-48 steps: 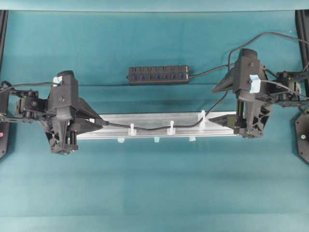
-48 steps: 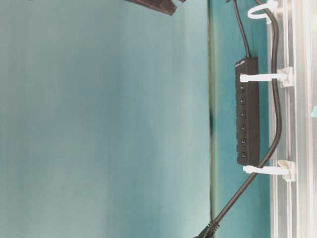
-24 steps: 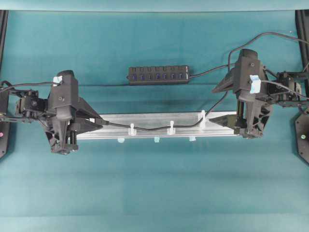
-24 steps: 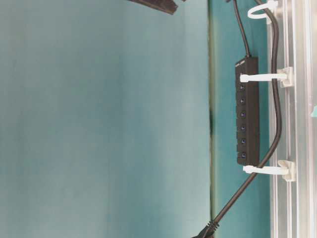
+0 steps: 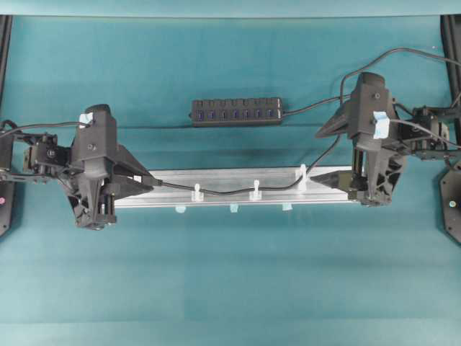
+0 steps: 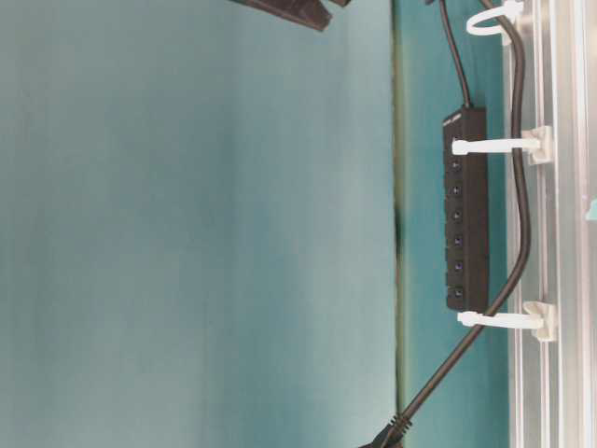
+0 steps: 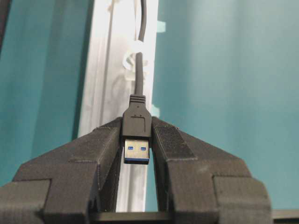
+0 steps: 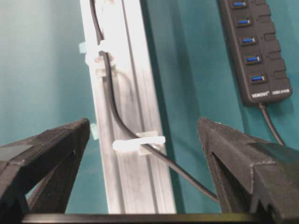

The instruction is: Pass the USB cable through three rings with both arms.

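Evidently the threading is done or all but done: the USB cable runs along the silver aluminium rail and passes through each of the three rings, dipping a little between them, so the loops keep it lined up with the rail. Its USB-A plug has come out beyond the last ring at the left end of the rail, and the left gripper has it clamped there, the jaws drawn in narrow against both sides of the plug's black shell, with the blue-tongued metal end poking out toward the wrist camera. Holding the plug that way keeps the cable under light tension, which I judge is why it lies fairly straight through the loops rather than slumping out of them. At the other end the right gripper stands spread wide with nothing between its fingers; the cable merely passes below the gap, through the nearest ring, and off toward the black multi-port USB hub lying on the teal cloth behind the rail. That empty stance suggests the feeding hand has no more to do.
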